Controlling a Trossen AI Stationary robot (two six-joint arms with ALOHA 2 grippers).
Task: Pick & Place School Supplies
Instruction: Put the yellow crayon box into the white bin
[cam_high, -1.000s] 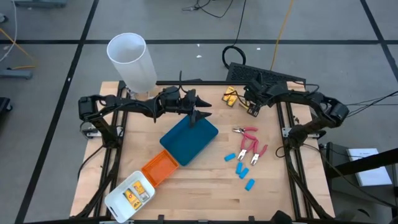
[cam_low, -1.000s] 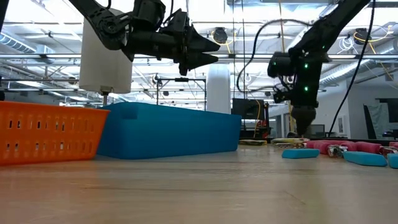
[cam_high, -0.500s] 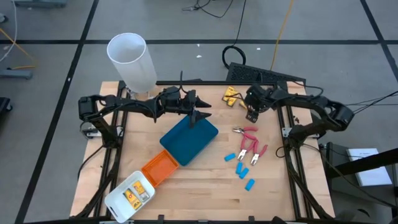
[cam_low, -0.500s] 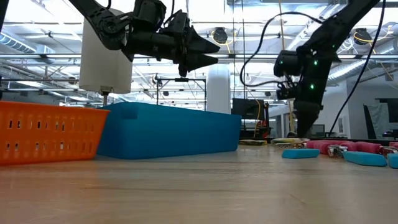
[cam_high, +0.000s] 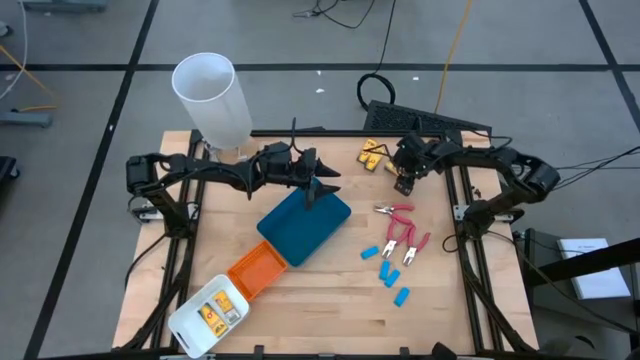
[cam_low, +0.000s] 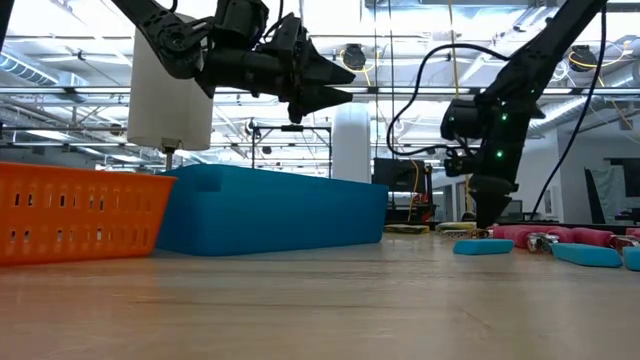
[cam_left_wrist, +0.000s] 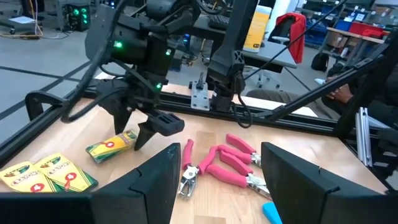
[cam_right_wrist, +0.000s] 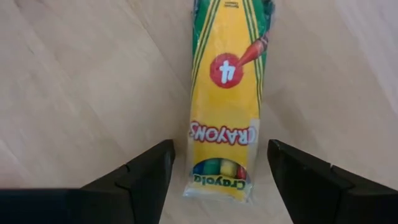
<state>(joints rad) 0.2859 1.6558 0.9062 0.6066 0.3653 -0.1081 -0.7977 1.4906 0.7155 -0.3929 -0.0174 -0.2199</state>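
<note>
A yellow crayon box (cam_right_wrist: 227, 93) lies flat on the wood near the table's far right part. My right gripper (cam_right_wrist: 221, 146) hangs over it, open, with one finger on each side of its near end, not touching. Two more yellow boxes (cam_high: 371, 154) lie just beyond, and in the left wrist view they (cam_left_wrist: 46, 174) show beside the first box (cam_left_wrist: 112, 144). Three pink-handled tools (cam_high: 402, 232) and several light-blue pieces (cam_high: 388, 268) rest on the table right of centre. My left gripper (cam_high: 320, 190) hovers open above the teal tray (cam_high: 300, 228).
The teal tray, an orange tray (cam_high: 258, 268) and a white tray (cam_high: 208, 312) with yellow items inside form a diagonal row toward the near left corner. A tall white cylinder (cam_high: 212, 100) stands at the far left corner. Bare wood lies between the trays and the blue pieces.
My right gripper has shifted slightly toward the near edge and come down closer to the table, over the single crayon box. The left arm and all the things on the table have kept still.
</note>
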